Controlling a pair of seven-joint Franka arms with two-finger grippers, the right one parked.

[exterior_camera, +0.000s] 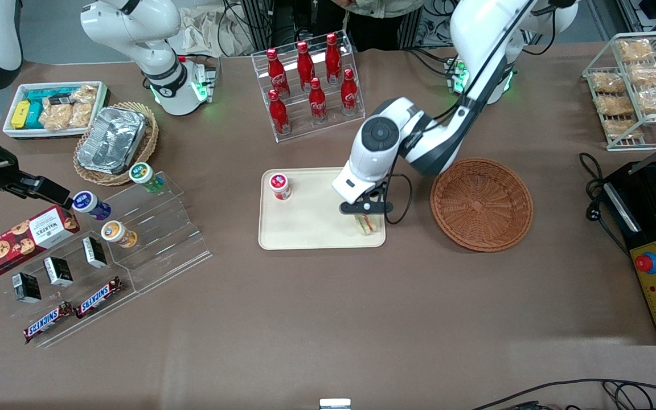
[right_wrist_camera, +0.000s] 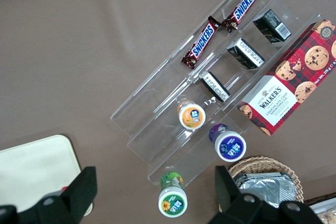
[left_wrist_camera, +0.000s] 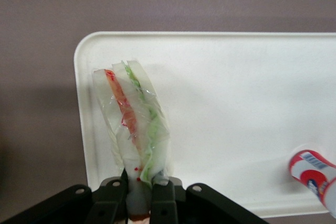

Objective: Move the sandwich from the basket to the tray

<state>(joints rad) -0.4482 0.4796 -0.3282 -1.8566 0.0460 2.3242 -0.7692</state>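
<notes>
The sandwich [left_wrist_camera: 134,121], a wrapped pale wedge with red and green filling, is pinched at one end between the fingers [left_wrist_camera: 163,205] of my left gripper [left_wrist_camera: 139,195], which is shut on it. In the front view the gripper [exterior_camera: 365,218] holds the sandwich [exterior_camera: 367,224] over the corner of the cream tray [exterior_camera: 311,228] nearest the basket and the front camera. Whether the sandwich touches the tray [left_wrist_camera: 236,103] I cannot tell. The reddish-brown wicker basket [exterior_camera: 481,203] sits empty beside the tray, toward the working arm's end.
A small red-capped jar [exterior_camera: 279,186] stands on the tray at the corner toward the parked arm; the same jar [left_wrist_camera: 315,174] shows in the wrist view. A rack of red cola bottles [exterior_camera: 310,82] stands farther from the camera. A clear stepped shelf [exterior_camera: 134,239] of snacks lies toward the parked arm's end.
</notes>
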